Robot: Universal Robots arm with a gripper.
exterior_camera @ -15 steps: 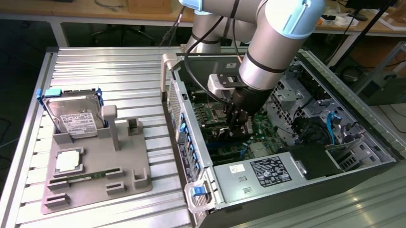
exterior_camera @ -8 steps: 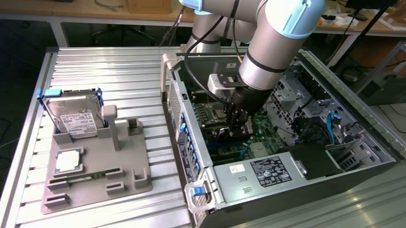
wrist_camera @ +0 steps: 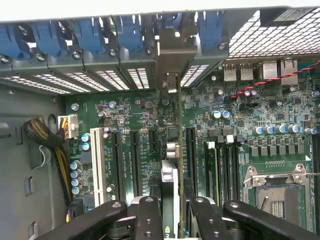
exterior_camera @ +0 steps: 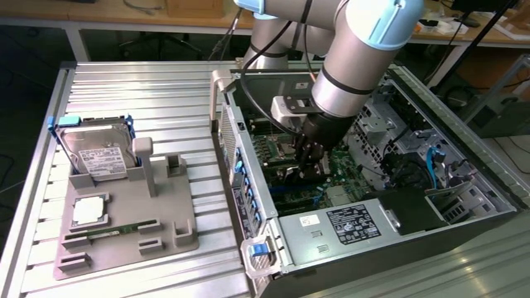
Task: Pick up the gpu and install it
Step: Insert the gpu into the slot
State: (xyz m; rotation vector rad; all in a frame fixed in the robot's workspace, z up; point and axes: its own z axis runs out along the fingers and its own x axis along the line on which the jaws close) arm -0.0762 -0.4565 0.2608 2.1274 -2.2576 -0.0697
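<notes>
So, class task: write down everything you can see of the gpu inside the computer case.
The gpu stands on edge over the motherboard, seen edge-on from the wrist view as a thin green board with a silver metal bracket at its far end, up against the case's rear slot openings. The gripper holds it, its black jaws closed on either side of the card. It lies along the long black expansion slots. Whether it is fully seated cannot be told.

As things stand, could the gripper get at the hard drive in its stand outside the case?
Probably not directly: the gripper is down inside the computer case, closed on the gpu; the case wall stands between it and the hard drive.
</notes>
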